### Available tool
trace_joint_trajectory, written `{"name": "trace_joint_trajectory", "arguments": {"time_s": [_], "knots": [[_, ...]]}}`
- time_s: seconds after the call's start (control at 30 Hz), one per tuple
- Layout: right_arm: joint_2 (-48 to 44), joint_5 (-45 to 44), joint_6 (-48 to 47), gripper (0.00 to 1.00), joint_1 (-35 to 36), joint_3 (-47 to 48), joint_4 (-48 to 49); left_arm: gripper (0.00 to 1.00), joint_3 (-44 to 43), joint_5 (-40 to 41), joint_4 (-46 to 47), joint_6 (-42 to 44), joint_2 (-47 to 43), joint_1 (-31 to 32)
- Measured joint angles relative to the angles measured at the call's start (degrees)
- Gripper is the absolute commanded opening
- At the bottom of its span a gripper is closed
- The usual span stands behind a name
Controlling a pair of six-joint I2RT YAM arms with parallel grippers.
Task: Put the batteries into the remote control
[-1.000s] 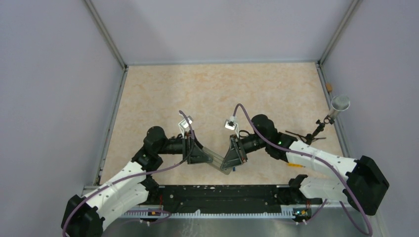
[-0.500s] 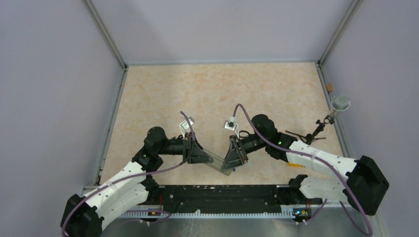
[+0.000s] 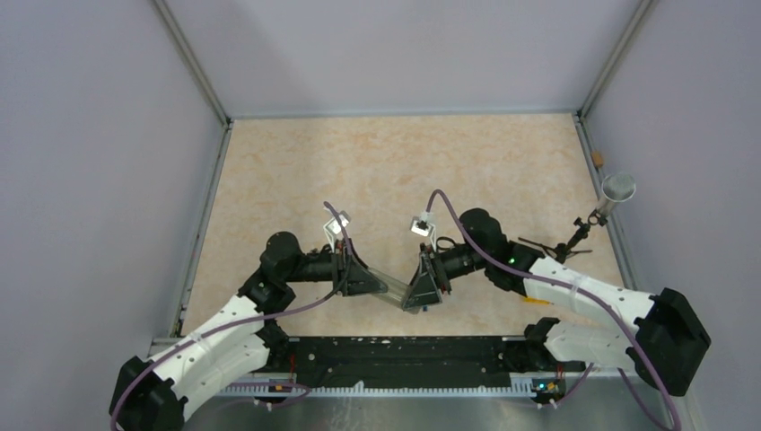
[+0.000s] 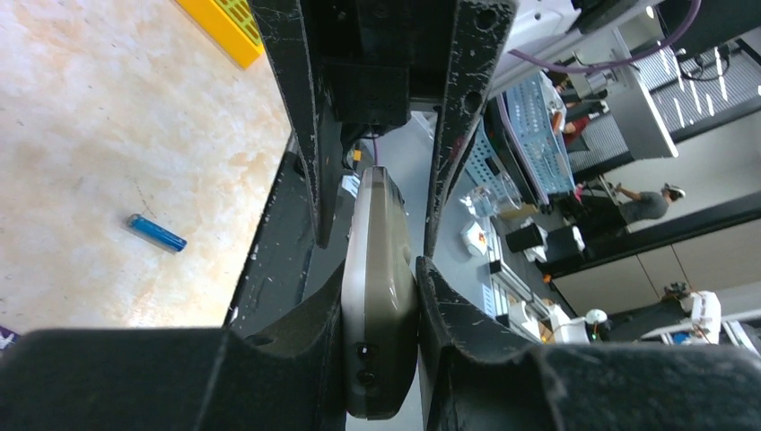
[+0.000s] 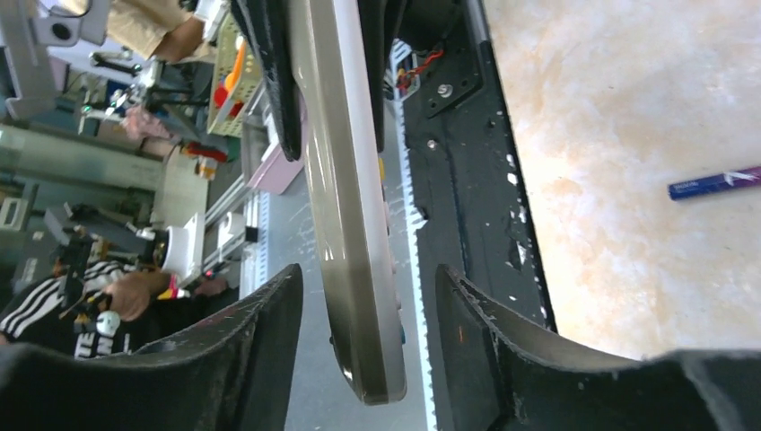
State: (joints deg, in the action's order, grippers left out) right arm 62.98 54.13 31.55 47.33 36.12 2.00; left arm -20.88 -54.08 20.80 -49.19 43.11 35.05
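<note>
The remote control (image 3: 392, 289) hangs above the near part of the table between the two arms. My left gripper (image 4: 379, 278) is shut on one end of it, both pads pressing its grey sides (image 4: 379, 314). My right gripper (image 5: 368, 274) is open around the other end (image 5: 345, 206), with a gap on each side. One blue battery (image 4: 155, 233) lies on the table beside the black rail, and the right wrist view also shows a blue battery (image 5: 715, 183) on the table. Only a small blue end of a battery shows in the top view.
A black rail (image 3: 404, 350) runs along the near edge below the remote. A small stand with a round grey head (image 3: 610, 202) sits at the right wall. A yellow gridded piece (image 4: 229, 25) lies on the table. Grey walls enclose the marbled table (image 3: 395, 171).
My left gripper closed on the remote's end. My right gripper's jaws have since spread apart and no longer press the remote. Both arms have stayed almost in place.
</note>
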Motion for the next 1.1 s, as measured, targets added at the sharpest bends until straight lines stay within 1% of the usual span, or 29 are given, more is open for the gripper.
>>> {"name": "trace_joint_trajectory", "arguments": {"time_s": [0.1, 0.23, 0.63, 0.73, 0.87, 0.93, 1.1], "knots": [[-1.44, -3.02, -0.76, 0.62, 0.0, 0.0, -2.34, 0.0, 0.0, 2.43, -1.38, 0.31, -1.14, 0.0], [-3.39, -7.48, -1.86, 0.64, 0.0, 0.0, -5.44, 0.0, 0.0, 6.16, -4.13, 1.31, -2.03, 0.0], [-11.72, -30.08, -4.0, 0.65, -0.02, 0.63, -16.76, 0.0, 0.0, 17.86, -11.82, 3.41, -2.12, 0.0], [-13.11, -32.89, -3.82, 0.64, -0.02, 0.63, -17.05, 0.0, 0.0, 21.03, -13.55, 3.74, -2.08, 0.0], [-13.53, -33.83, -2.27, 0.62, -0.02, 0.63, -16.09, 0.0, 0.0, 24.65, -14.86, 3.5, -1.92, 0.0], [-13.53, -33.73, -0.83, 0.6, -0.02, 0.48, -14.45, 0.0, 0.0, 26.05, -15.04, 2.99, -1.81, 0.0], [-13.33, -33.48, 3.06, 0.59, -0.02, -1.03, -9.01, 0.0, 0.02, 29.75, -15.06, 1.2, -1.77, 0.0]]}}
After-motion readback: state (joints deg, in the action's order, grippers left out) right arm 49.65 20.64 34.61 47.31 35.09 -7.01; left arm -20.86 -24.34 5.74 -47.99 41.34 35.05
